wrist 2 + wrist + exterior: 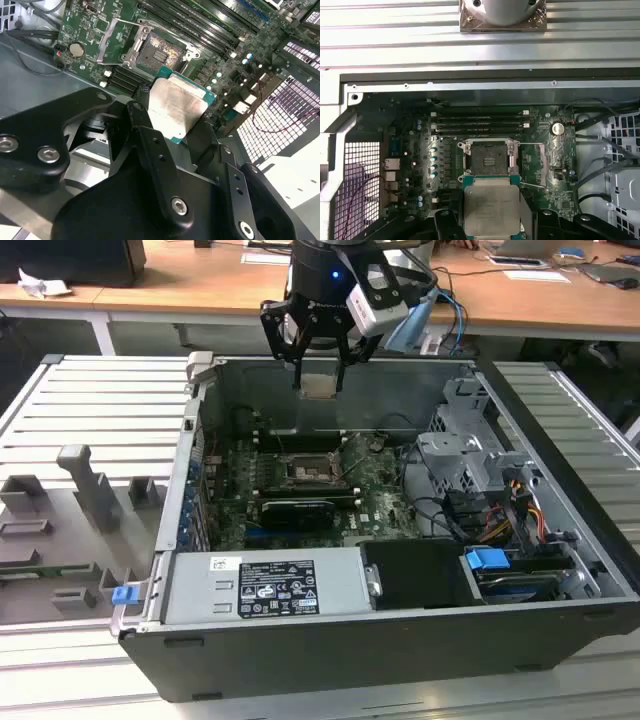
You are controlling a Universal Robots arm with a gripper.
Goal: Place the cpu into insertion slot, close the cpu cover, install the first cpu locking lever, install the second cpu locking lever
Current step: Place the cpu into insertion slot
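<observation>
On the exterior view's left lies a grey moulded tray. Mid-scene my claw pinches the cpu by its edges, high above the open computer case. The insertion slot sits uncovered on the board below.

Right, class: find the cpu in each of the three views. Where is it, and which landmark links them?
Exterior view: the cpu hangs in the gripper over the open case.
Second wrist view: the cpu, gripped, appears beside the insertion slot.
First wrist view: the cpu, gripped, appears beside the insertion slot.
Shared landmark: the empty insertion slot.
</observation>
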